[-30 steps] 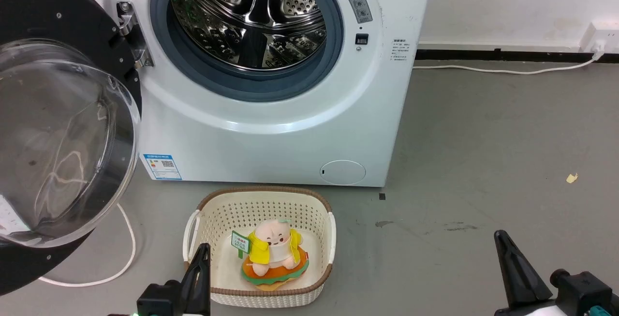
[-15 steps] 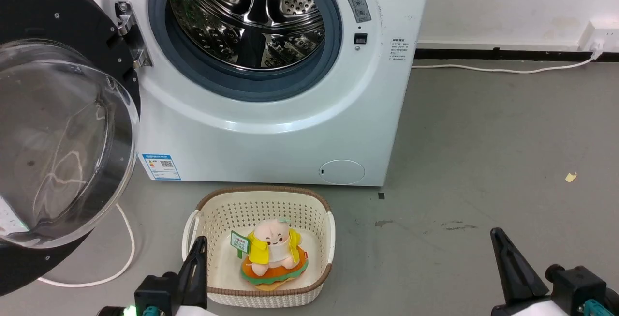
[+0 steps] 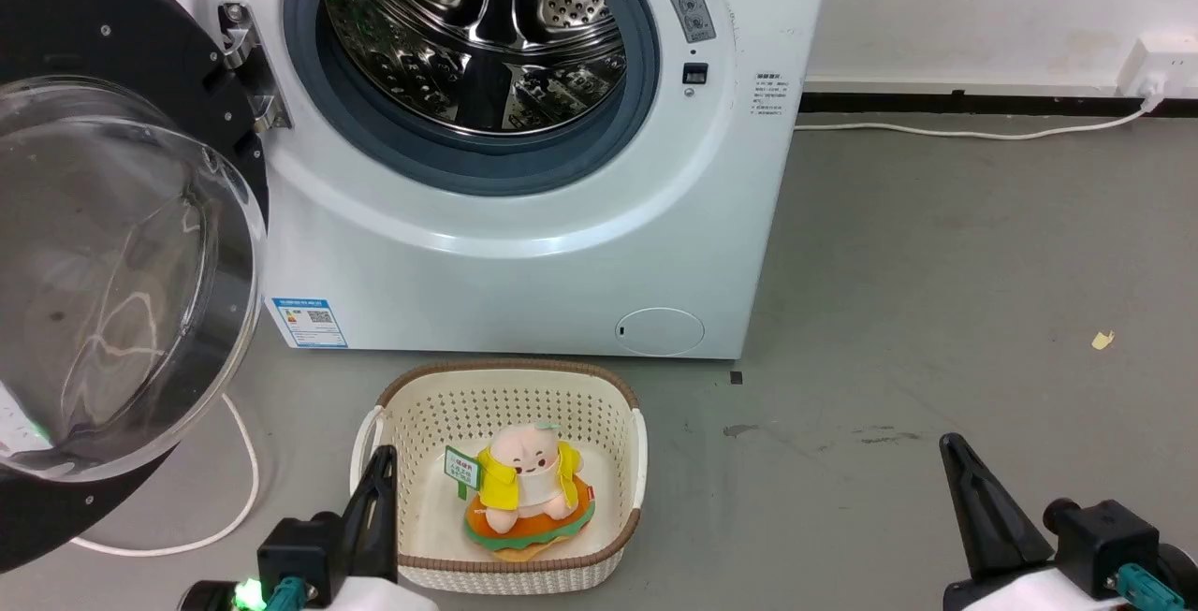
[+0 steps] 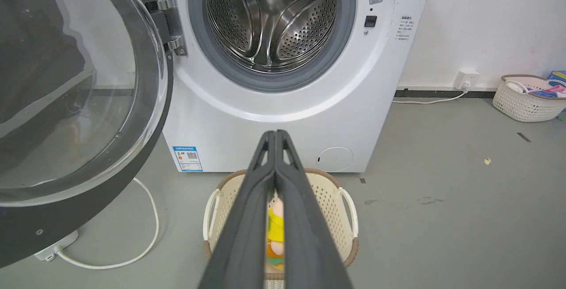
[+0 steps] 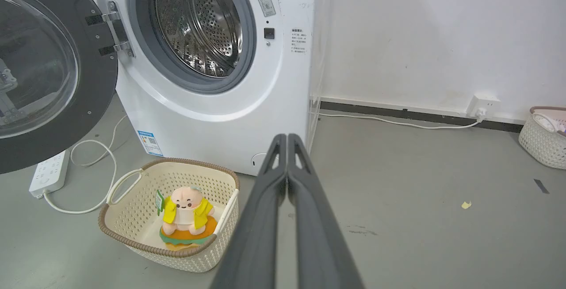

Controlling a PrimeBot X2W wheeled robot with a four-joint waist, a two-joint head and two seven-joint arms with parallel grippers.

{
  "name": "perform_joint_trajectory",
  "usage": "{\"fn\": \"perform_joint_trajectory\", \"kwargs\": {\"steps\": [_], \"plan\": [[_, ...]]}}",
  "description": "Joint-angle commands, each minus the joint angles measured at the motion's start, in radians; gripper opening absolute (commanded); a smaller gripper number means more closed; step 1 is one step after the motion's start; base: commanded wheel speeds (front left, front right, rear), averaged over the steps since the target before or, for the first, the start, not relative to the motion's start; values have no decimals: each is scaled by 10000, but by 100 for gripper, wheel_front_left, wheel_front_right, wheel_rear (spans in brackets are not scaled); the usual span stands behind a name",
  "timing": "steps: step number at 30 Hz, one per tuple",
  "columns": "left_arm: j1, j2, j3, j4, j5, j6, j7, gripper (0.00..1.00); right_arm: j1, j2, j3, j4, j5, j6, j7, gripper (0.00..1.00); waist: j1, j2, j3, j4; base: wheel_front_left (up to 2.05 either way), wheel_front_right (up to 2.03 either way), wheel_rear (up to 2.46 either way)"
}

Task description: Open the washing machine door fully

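The washing machine door, a glossy black disc with a clear domed glass bowl, stands swung wide open to the left of the white washing machine on its steel hinge. The door also shows in the wrist views. The steel drum lies exposed inside its grey-blue seal. My left gripper is shut and empty, low over the basket's left rim, well apart from the door. My right gripper is shut and empty over bare floor at the lower right.
A cream basket holding a plush doll sits on the floor right in front of the machine. A white cable curls under the door, leading to a power strip. Another laundry basket stands by the wall at the right.
The whole head view has shifted slightly, so the camera moved. Both grippers sit a little higher and further left in the picture. The door stays open as before.
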Motion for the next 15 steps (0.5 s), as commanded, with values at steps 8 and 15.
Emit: {"fn": "perform_joint_trajectory", "kwargs": {"steps": [8,15], "plan": [[-224,-93,208,-78,274,-157,188,0,-247,25,68,-17,-169,-4,187,0,0,-1,8,-18,0,0,0],[-282,-160,341,-114,407,-234,320,0,-323,28,107,-19,-222,-5,315,0,0,-1,15,-32,0,0,0]]}}
